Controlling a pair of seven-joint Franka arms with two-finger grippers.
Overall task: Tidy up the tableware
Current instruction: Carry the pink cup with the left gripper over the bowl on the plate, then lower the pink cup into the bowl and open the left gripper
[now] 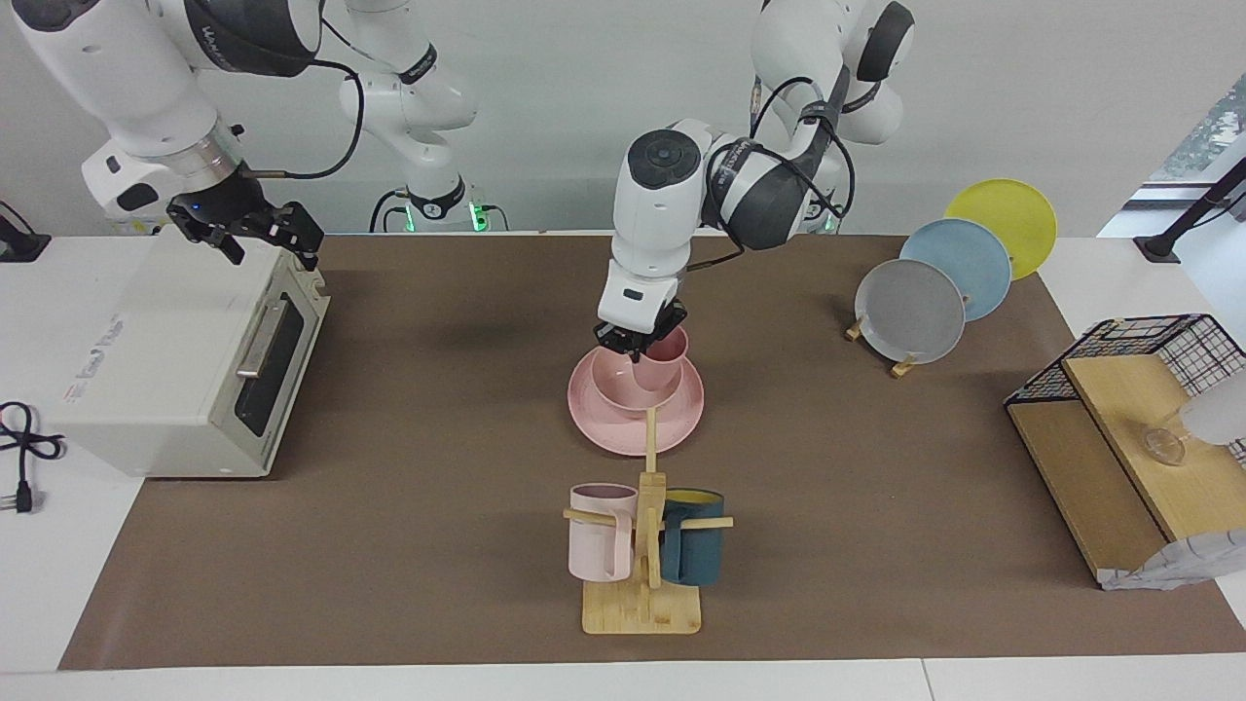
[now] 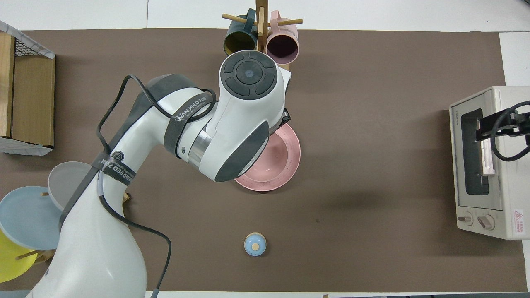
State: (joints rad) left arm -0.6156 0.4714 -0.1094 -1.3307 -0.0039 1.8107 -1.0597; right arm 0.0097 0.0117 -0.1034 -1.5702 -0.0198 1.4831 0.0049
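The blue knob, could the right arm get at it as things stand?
Probably yes: the knob sits alone on bare mat, and the right gripper waits over the oven.

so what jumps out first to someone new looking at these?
The left gripper at mid-table, gripping the small matte pink tapered cup over the matte pink rounded bowl, which sits on the wide flat matte pink plate. Next, the wooden mug tree with a pale pink mug and a dark blue mug, farther from the robots. The right gripper waits above the white toaster oven.
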